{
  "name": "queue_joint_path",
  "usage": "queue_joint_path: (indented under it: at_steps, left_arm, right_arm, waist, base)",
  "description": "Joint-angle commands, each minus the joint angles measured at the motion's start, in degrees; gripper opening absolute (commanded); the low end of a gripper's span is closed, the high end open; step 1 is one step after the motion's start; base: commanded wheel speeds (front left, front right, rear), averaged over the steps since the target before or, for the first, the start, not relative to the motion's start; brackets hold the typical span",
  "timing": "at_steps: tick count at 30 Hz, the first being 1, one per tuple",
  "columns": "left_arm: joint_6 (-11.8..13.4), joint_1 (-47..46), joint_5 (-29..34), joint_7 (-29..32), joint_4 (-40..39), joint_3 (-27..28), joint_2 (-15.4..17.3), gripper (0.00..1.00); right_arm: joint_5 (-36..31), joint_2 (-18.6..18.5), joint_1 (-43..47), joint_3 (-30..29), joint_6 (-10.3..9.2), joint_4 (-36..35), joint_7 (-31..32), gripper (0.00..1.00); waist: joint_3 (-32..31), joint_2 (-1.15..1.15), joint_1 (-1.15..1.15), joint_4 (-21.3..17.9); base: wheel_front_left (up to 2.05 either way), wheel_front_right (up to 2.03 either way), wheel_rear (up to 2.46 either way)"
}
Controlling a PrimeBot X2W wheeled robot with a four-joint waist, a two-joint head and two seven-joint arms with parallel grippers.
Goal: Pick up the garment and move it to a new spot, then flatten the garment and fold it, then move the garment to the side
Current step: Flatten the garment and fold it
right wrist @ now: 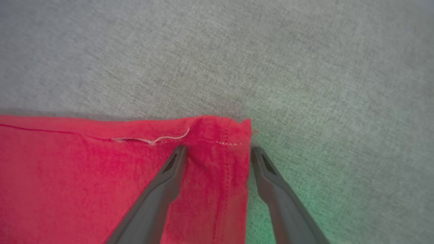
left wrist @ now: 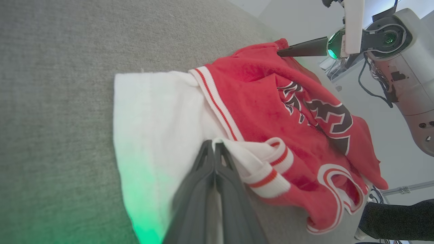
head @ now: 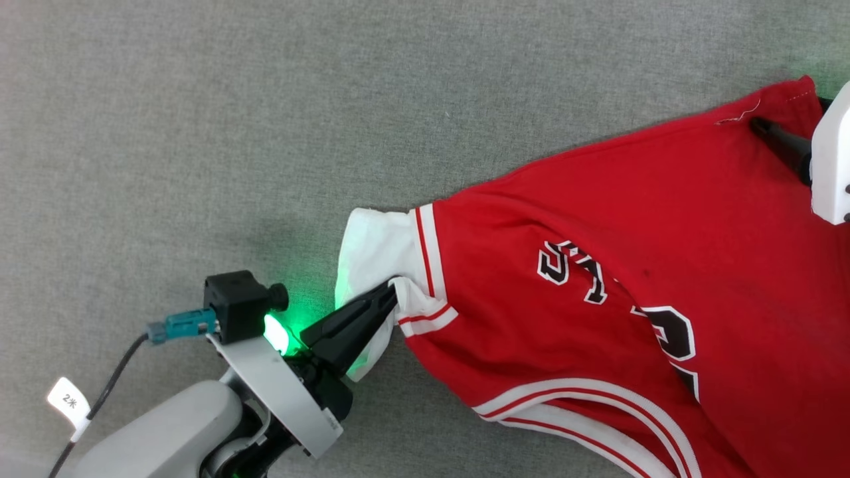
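Right wrist view: right gripper (right wrist: 218,151) wide astride corner of garment (right wrist: 84,176), gripping nothing. Left gripper (head: 390,291) clamped on sleeve (head: 372,245). If pulled leftward now, likely to drag corner from between open fingers.

Bright even light, green LED tint on grey surface (head: 302,302), rt wrist view soft, blurry.

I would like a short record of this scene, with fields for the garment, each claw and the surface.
garment: red jersey with a black "23", lying rumpled, not yet flat
sleeve: white sleeve, bunched near the striped trim
left claw: shut on the white sleeve
right claw: open, astride the jersey's red hem corner, one finger over cloth, one beside the edge
surface: grey fabric surface under the jersey
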Motion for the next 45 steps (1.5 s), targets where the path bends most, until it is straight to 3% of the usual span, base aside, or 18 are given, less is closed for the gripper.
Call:
queue_joint_path:
  at_steps: [1,3,4,6,17,27,34,40,45]
  left_arm:
    - [0.16,0.24,0.09,0.07,0.71,0.29,0.03,0.0]
    - [0.16,0.36,0.09,0.07,0.67,0.53,0.0,0.0]
    - [0.16,0.42,0.06,0.08,0.65,0.59,-0.07,0.0]
    - [0.15,0.53,-0.16,0.07,0.74,0.83,-0.25,0.0]
    - [0.15,0.29,2.64,0.07,1.27,5.41,-0.56,0.0]
    - [0.15,-13.67,2.02,0.32,3.64,8.31,1.25,0.0]
    - [0.15,-36.58,-4.9,6.28,13.3,7.7,0.39,0.0]
    - [0.16,-52.03,-6.65,9.12,22.83,7.61,-1.21,0.0]
    - [0.17,-66.51,-5.6,5.81,32.45,8.44,-3.31,0.0]
  right_arm:
    - [0.26,0.51,2.23,1.25,-0.06,2.79,1.23,1.0]
    - [0.52,0.8,2.52,2.12,-0.06,3.56,1.99,1.0]
    - [0.77,0.93,2.74,2.38,-0.06,3.9,2.34,0.49]
    - [0.93,0.9,2.92,2.62,-0.06,4.09,2.38,0.0]
    - [-2.01,5.84,-1.71,-7.36,-0.06,7.34,-14.95,0.0]
    - [-8.26,12.16,-10.26,-21.02,-0.05,14.41,-28.32,0.0]
    - [-14.15,16.31,-24.47,-31.53,-0.06,20.04,-36.74,0.0]
    - [-18.26,18.69,-34.64,-36.38,-0.06,22.63,-41.24,0.0]
    - [-21.82,20.66,-44.13,-40.85,-0.07,24.04,-45.78,0.0]
  waist:
    - [0.45,0.0,0.0,-0.05]
    - [0.72,0.0,0.0,-0.18]
    - [0.77,0.0,0.0,-0.2]
    - [0.76,0.0,0.0,-0.17]
    - [-4.88,0.0,0.0,-1.07]
    - [-7.93,0.0,0.0,-4.26]
    - [-4.89,0.0,0.0,-7.78]
    - [-1.22,0.0,0.0,-10.24]
    - [1.86,0.0,0.0,-11.94]
  base:
    - [0.0,0.0,0.0]
    - [0.0,0.0,0.0]
    - [0.0,0.0,0.0]
    - [0.0,0.0,0.0]
    - [0.0,0.0,0.0]
    - [0.0,0.0,0.0]
    - [0.0,0.0,0.0]
    - [0.0,0.0,0.0]
    - [0.0,0.0,0.0]
